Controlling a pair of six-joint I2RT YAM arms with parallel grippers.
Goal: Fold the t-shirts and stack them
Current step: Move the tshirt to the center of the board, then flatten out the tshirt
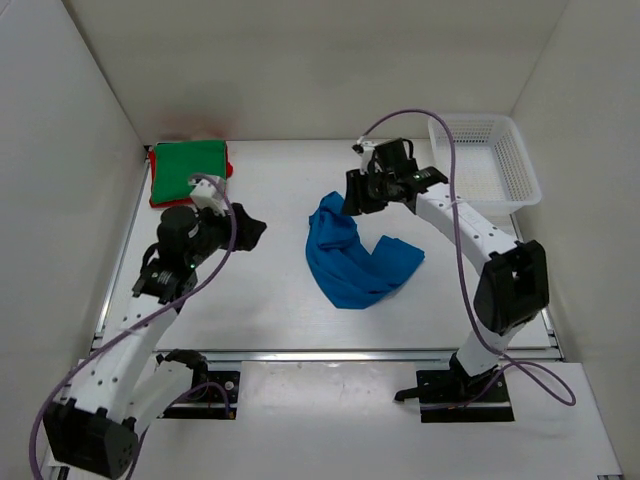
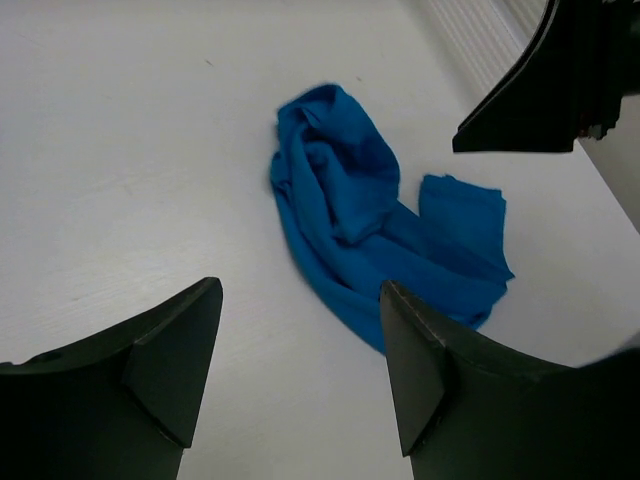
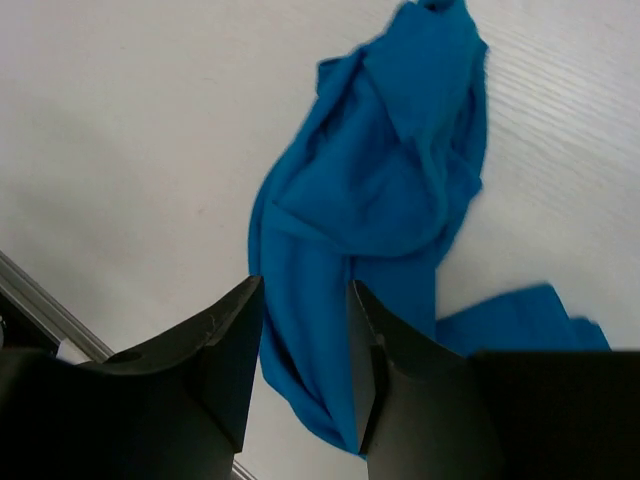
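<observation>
Your crumpled bright blue cloth t-shirt (image 1: 352, 262) lies in a twisted heap in the middle of the white table (image 1: 260, 300). It is well apart from the folded green t-shirt (image 1: 187, 172) at the back-left corner, which shows a red cloth edge (image 1: 229, 166) at its side.

The main risk, as I judge it, is pinching the heap where it is bunched. You would likely catch several layers at once, and the shirt would lift as a rope instead of spreading flat. Pulling with one arm alone could also just drag it across the table.

Your right gripper (image 3: 303, 340) hovers over the shirt's back end. Its fingers (image 3: 215, 350) are only narrowly apart, with blue cloth visible through the gap, and they seem to grip nothing. Your left gripper (image 2: 300, 350) sits to the shirt's left, spread wide and empty.
</observation>
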